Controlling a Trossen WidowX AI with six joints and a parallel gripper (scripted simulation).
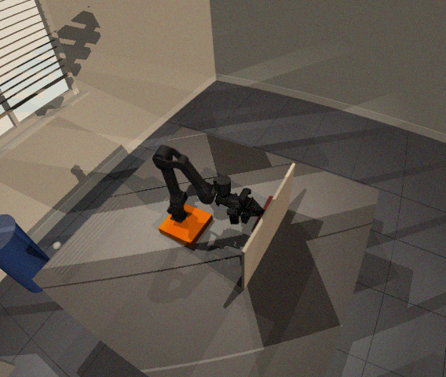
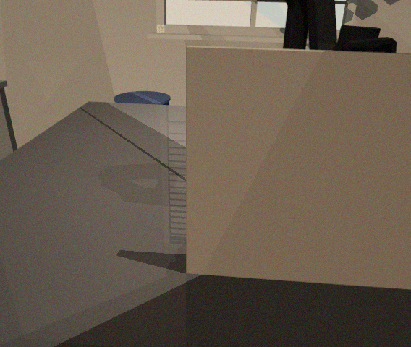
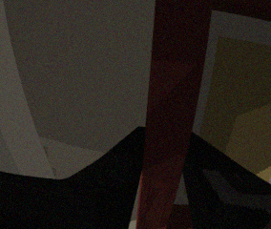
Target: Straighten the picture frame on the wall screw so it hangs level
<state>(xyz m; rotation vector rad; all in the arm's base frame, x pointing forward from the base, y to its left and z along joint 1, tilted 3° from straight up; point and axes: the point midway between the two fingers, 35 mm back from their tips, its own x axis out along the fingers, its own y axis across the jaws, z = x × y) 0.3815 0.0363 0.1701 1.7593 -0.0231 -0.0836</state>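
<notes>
The picture frame (image 1: 268,201) (image 3: 177,72) has a dark red border, with a grey mat and an olive and yellow picture inside it in the wrist view. It is on the arm's side of the upright beige panel (image 1: 269,228) (image 2: 310,168), which hides it in the exterior view. My gripper (image 1: 261,212) (image 3: 162,135) is shut on one side bar of the frame, with a black finger on each side of the bar. The screw and the notched strip are hidden. I cannot tell from these views whether the frame is level.
The arm stands on an orange base (image 1: 195,227) on the grey table (image 1: 133,324) (image 2: 59,224). The panel stands upright on the table in front of the arm. A blue bin (image 1: 8,247) (image 2: 142,97) and a small white ball (image 1: 56,245) are beyond the table's far left edge.
</notes>
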